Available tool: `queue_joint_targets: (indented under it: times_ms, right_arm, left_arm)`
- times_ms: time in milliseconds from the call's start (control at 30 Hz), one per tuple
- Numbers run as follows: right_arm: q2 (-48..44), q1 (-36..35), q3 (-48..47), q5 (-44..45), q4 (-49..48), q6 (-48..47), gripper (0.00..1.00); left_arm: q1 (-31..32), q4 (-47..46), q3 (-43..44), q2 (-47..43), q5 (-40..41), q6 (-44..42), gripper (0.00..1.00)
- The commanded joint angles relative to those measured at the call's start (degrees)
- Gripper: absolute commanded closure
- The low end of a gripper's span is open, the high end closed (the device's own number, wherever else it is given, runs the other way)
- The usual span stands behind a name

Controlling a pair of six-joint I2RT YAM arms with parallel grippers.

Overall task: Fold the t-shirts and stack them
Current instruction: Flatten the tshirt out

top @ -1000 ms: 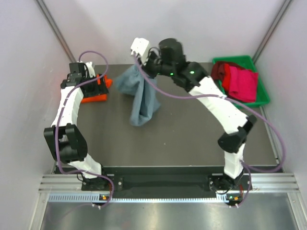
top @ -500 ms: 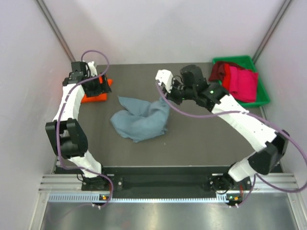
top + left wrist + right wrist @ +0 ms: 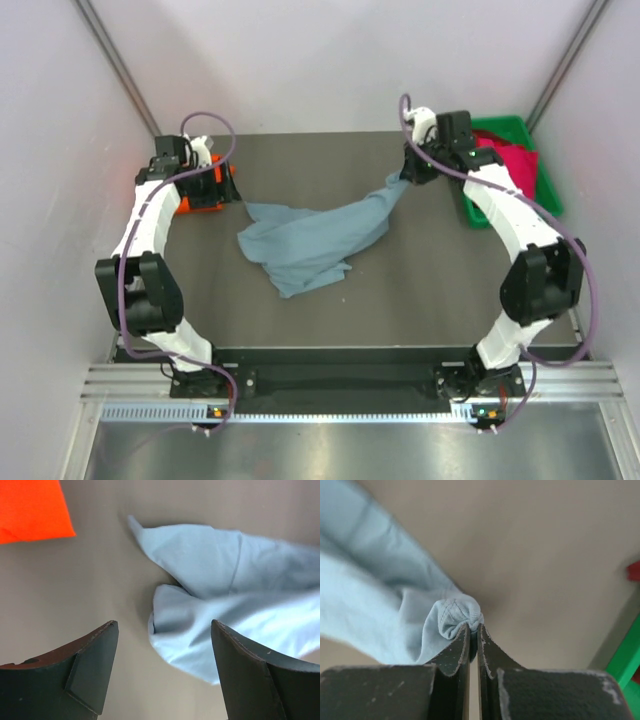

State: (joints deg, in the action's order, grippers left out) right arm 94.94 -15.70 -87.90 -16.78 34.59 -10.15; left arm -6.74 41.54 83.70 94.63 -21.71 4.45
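the top view is bright and even, lit softly from above; the pale walls (image 3: 60, 150) carry a faint lilac cast and the dark table (image 3: 430, 290) shows no glare. the slate blue-grey t-shirt (image 3: 310, 240) throws only a thin, soft shadow at its edges. in the left wrist view the orange-red t-shirt (image 3: 30, 507) is saturated to flat colour, the blue-grey cloth smears towards the right edge, and the fingers of the left claw (image 3: 164, 625) sit dark. in the right wrist view the cloth is crisp only at the right claw (image 3: 474, 630); leftward it blurs, and the green bin (image 3: 625, 655) is soft.
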Motion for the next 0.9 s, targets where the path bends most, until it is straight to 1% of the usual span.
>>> queue_joint_targets:
  times_ms: [0,33,67,133,200,233,300,333,367,400,433,500,600,733,833,867]
  right_arm:
    - [6.56,5.24,-6.05,-1.77,-6.99,7.6,1.0]
    - [10.32,6.2,-7.1,-1.25,-7.25,8.13,1.0]
    - [12.18,7.78,-9.37,-0.81,-7.25,8.65,1.0]
    - [16.92,8.67,-11.58,1.38,-7.26,9.79,1.0]
    - [19.31,9.29,-13.79,1.66,-7.34,9.63,1.0]
    - [20.71,9.11,-14.23,1.75,-7.69,9.28,1.0]
    - [21.78,8.76,-14.67,1.92,-8.04,9.01,1.0]
    - [21.7,8.5,-14.5,2.36,-8.48,8.75,0.97]
    - [21.61,8.24,-14.23,2.45,-8.4,8.14,0.87]
    - [21.26,7.97,-14.06,2.27,-8.4,7.7,0.61]
    - [20.12,7.8,-13.88,2.01,-8.05,7.08,0.55]
    - [18.28,6.83,-12.83,1.49,-7.96,4.97,0.49]
    - [14.15,5.16,-10.37,-0.18,-8.4,2.69,0.47]
    - [9.48,1.91,-5.63,-2.03,-9.19,-2.05,0.46]
    - [8.95,0.24,-2.99,-3.17,-9.45,-1.89,0.46]
    - [9.3,0.06,-2.98,-3.35,-9.19,-1.54,0.46]
  left_arm:
    - [2.08,-0.15,-0.91,-4.01,-2.89,-3.04,0.21]
    - [3.22,0.55,-1.08,-4.45,-3.5,-3.48,0.21]
    - [3.92,0.82,-1.26,-4.71,-4.29,-3.92,0.21]
    - [5.94,2.13,-2.14,-5.42,-5.26,-5.4,0.21]
    - [6.57,3.11,-3.1,-5.95,-6.85,-6.73,0.21]
    - [9.44,3.63,-3.54,-6.73,-6.76,-6.99,0.21]
    - [10.95,3.9,-5.56,-7.53,-6.94,-8.13,0.21]
    - [12.35,4.16,-6.26,-8.14,-6.94,-8.57,0.22]
    - [12.89,4.77,-7.49,-8.41,-6.85,-9.36,0.23]
    - [13.33,5.13,-8.11,-8.58,-6.85,-9.63,0.23]
    - [13.86,5.3,-8.72,-9.02,-7.11,-9.81,0.23]
    - [14.21,5.74,-10.74,-9.2,-7.2,-9.98,0.24]
    - [14.83,5.57,-12.42,-8.5,-7.46,-9.72,0.25]
    - [15.27,4.08,-12.6,-5.61,-7.64,-8.58,0.26]
    - [15.27,3.11,-10.41,-2.71,-5.54,-7.7,0.26]
    - [15.27,3.02,-8.49,-1.91,-4.57,-7.87,0.26]
